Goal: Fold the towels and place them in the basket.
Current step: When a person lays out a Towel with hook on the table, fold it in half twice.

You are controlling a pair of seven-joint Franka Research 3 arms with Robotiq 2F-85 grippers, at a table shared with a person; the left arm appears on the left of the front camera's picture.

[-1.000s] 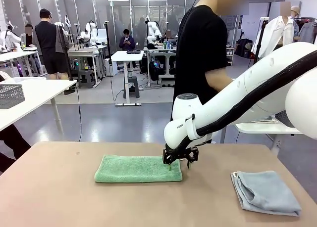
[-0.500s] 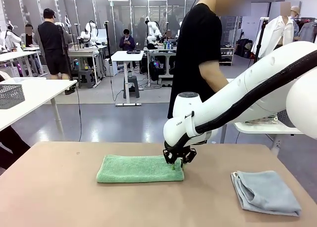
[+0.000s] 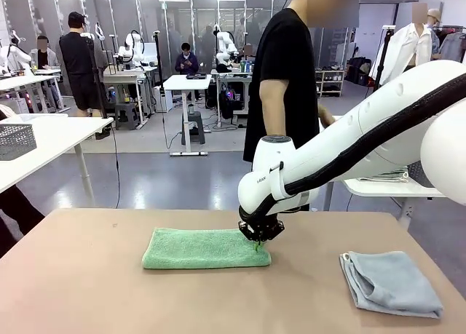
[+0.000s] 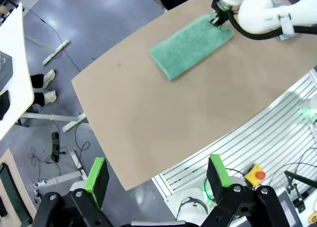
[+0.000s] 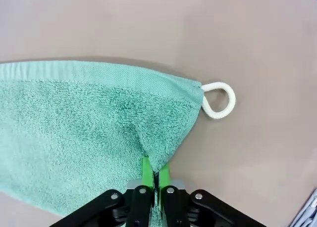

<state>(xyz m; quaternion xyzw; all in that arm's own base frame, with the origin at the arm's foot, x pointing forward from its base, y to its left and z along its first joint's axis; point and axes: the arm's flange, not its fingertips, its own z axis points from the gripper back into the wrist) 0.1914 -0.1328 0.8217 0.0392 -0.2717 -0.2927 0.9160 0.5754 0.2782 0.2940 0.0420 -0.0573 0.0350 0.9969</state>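
The mint green terry towel [image 3: 205,249] is lying folded into a long flat rectangle near the middle of the tan table [image 3: 87,290]. The right claw [image 3: 259,236] is pinching the middle of its right-hand edge, green pads pressed together on a small peak of cloth [image 5: 153,158]. A white cord loop [image 5: 218,100] is sticking out from one corner onto the table. The pale blue-grey towel [image 3: 391,281] is lying loosely folded at the table's right side, well apart. The left claw [image 4: 157,173] is hanging high above the table's edge, its jaws spread wide and gripping nothing.
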